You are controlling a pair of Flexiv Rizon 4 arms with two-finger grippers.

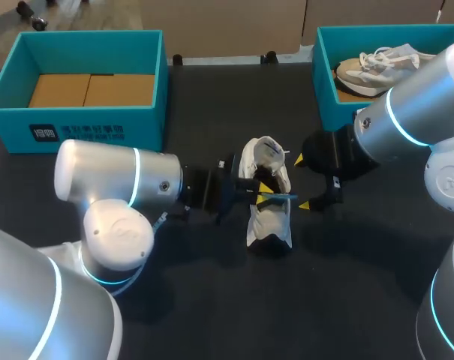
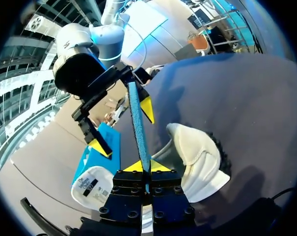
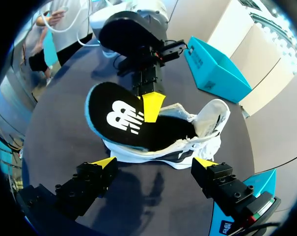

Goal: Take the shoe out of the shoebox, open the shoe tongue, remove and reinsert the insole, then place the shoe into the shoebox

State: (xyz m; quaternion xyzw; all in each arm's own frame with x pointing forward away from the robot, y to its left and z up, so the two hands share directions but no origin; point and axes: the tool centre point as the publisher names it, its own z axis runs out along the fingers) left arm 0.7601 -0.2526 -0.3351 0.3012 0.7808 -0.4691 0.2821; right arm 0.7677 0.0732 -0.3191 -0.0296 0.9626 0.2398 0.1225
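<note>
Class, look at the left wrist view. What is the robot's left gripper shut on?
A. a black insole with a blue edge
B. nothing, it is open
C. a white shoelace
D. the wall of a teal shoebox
A: the left gripper pinches the black insole with a blue edge between its two yellow tips, seen edge-on, while the right gripper stands open beside the white shoe.

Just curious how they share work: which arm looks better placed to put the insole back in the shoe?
Probably left: the left gripper is shut on the insole, holding it over the white shoe. The right gripper is open beside the shoe, holding nothing.
</note>
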